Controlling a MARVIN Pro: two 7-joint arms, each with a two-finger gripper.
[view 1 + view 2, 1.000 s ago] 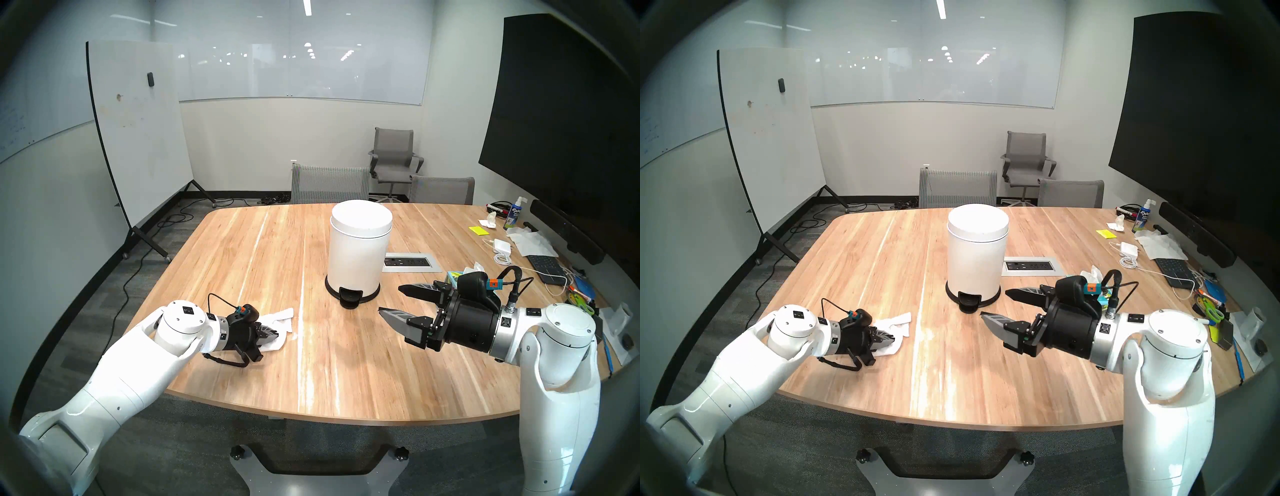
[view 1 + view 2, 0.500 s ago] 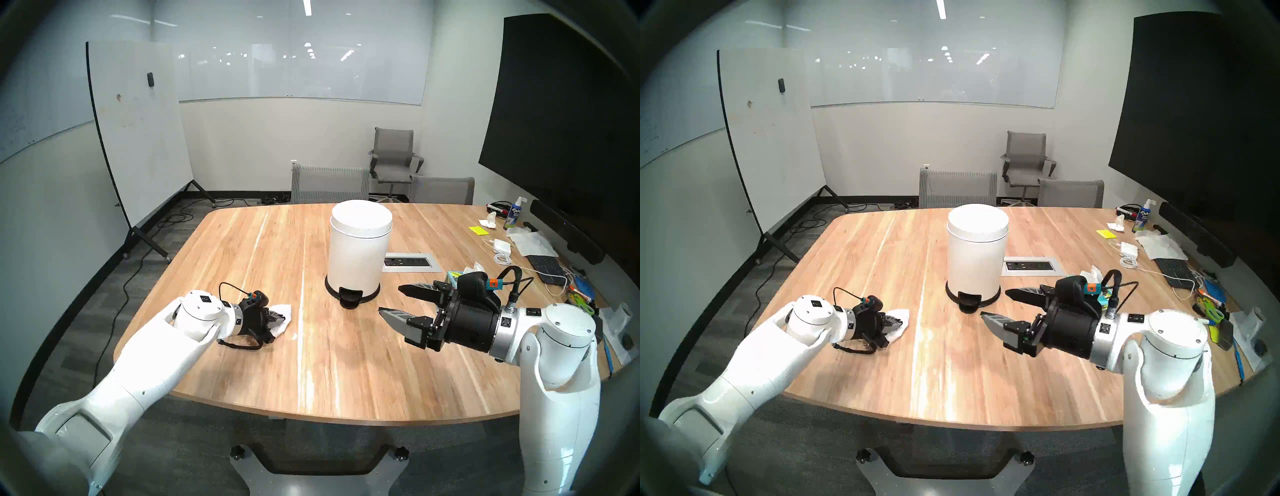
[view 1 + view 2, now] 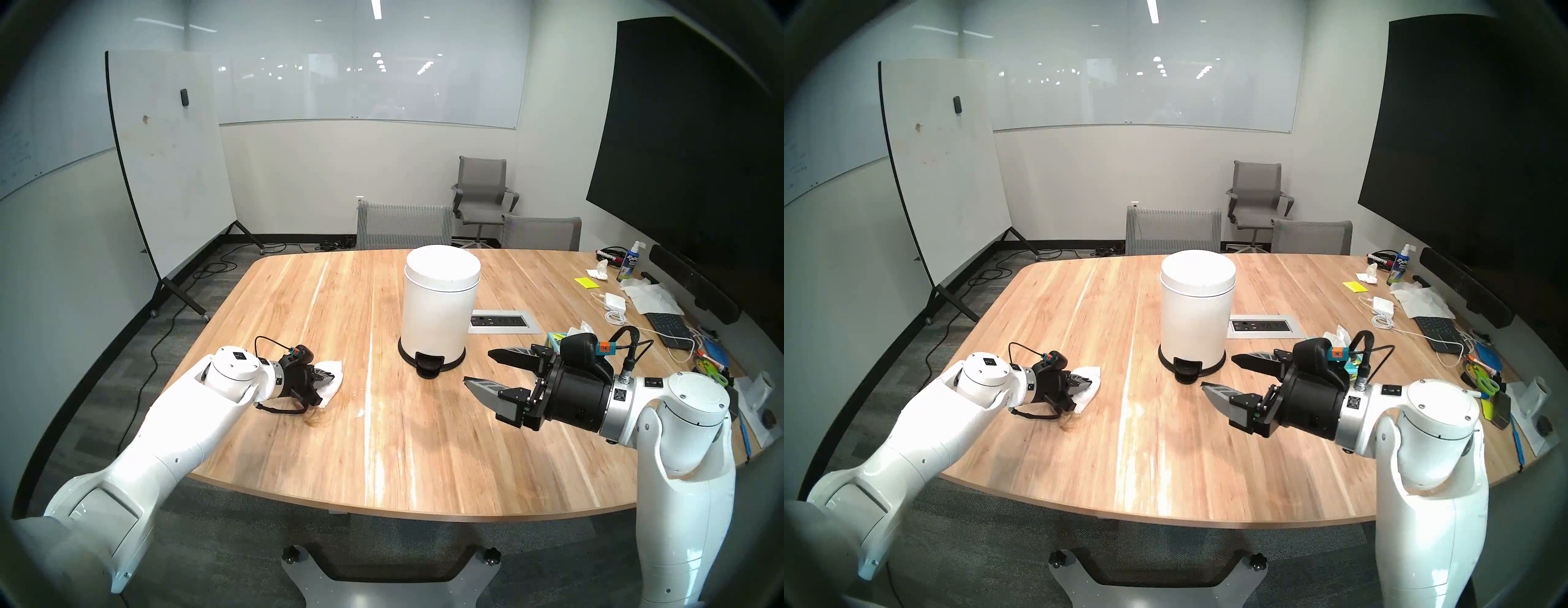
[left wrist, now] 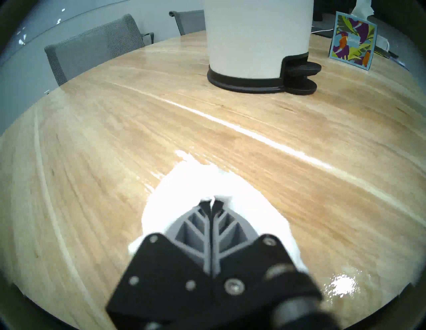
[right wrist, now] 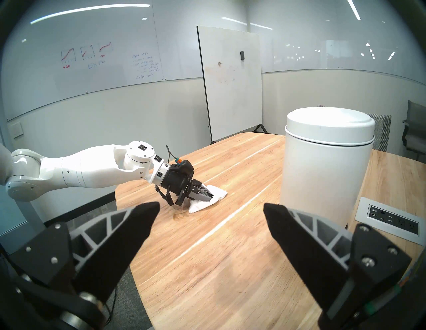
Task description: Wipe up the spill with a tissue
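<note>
Wooden conference table [image 3: 424, 446], rounded at the corners, pale planks with long lighter grain streaks and a satin sheen. Upon it, near centre, stands a white cylindrical pedal bin [image 3: 441, 310] with a domed lid, black base ring and black foot pedal; a patterned tissue box [image 4: 352, 40] sits beyond it, toward the cluttered right edge.

Right gripper [image 3: 477, 369]: jaws spread wide and empty, held above the table well apart from the work (idle, as far as can be judged).

Left gripper [image 3: 329, 378]: ribbed grey fingers pinched together on a white tissue [image 3: 333, 373], which is soft, crumpled into a flattened wad and pressed onto the wood to the left of the bin.

The spill [image 3: 316, 419]: a small glossy brown puddle, roundish with a ragged edge, lying just beside the tissue on the side nearer the robot, below the gripper's body. In the right wrist view it shows as a brownish wet patch [image 5: 178, 213] at the wad's near corner. A thin wet film with bright glints [image 4: 343, 282] also spreads over the boards beside the gripper.

Progress, as judged: the tissue is in hand and on the table, and wiping appears under way, yet the puddle remains visibly uncovered. Left to do: bring the wad over the puddle and the surrounding wet sheen, then probably discard it (the bin's lid is closed).
</note>
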